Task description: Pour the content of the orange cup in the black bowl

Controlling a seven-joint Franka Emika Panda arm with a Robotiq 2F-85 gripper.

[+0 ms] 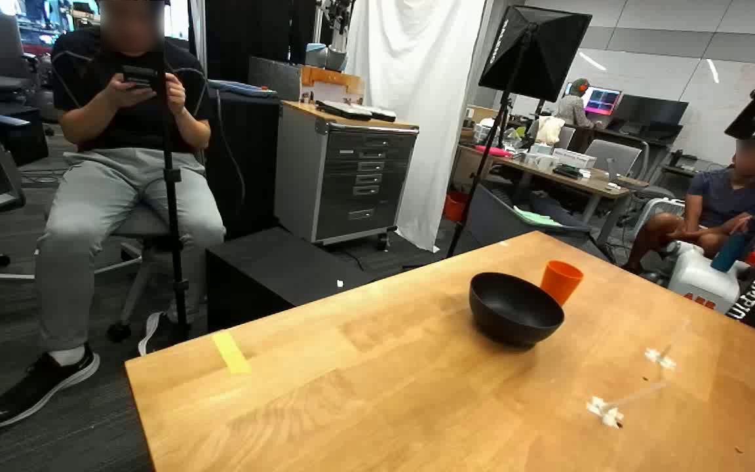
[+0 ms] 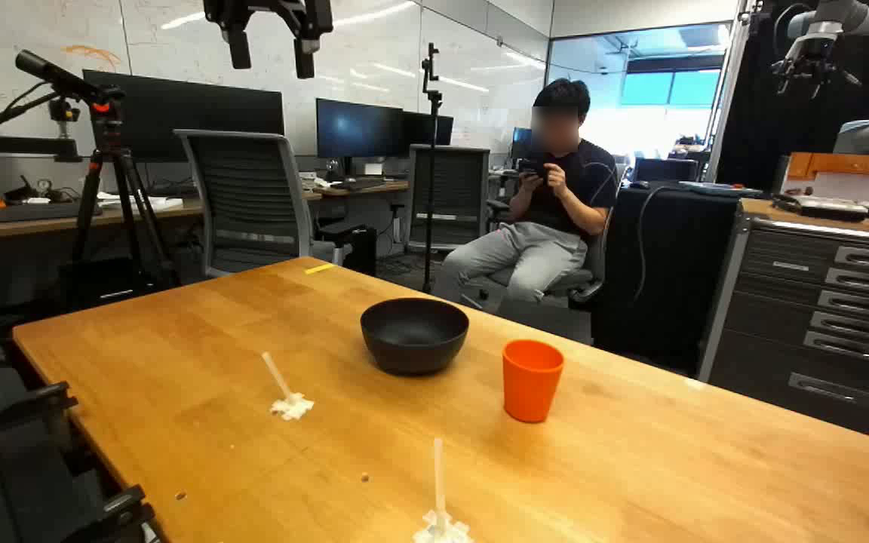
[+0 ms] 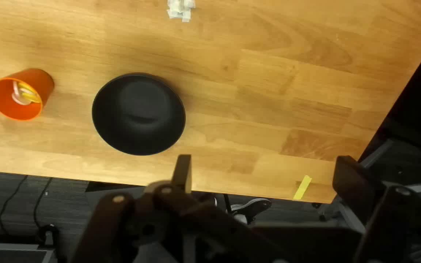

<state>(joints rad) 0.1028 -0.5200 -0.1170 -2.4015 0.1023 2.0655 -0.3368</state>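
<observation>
Wrist view: claw [image 3: 264,168] spread, cup [image 3: 40,84] near bowl [image 3: 139,114]

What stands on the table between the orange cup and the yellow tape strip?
The black bowl stands between the orange cup and the yellow tape strip, as the wrist view shows.

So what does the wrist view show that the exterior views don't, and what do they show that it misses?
Only the wrist view shows what lies inside the orange cup: white and yellow pieces. Only the exterior views show the handheld device of a seated man and a second patch of white tape. All three share the cup itself, the black bowl, a strip of yellow tape and the wooden table.
</observation>
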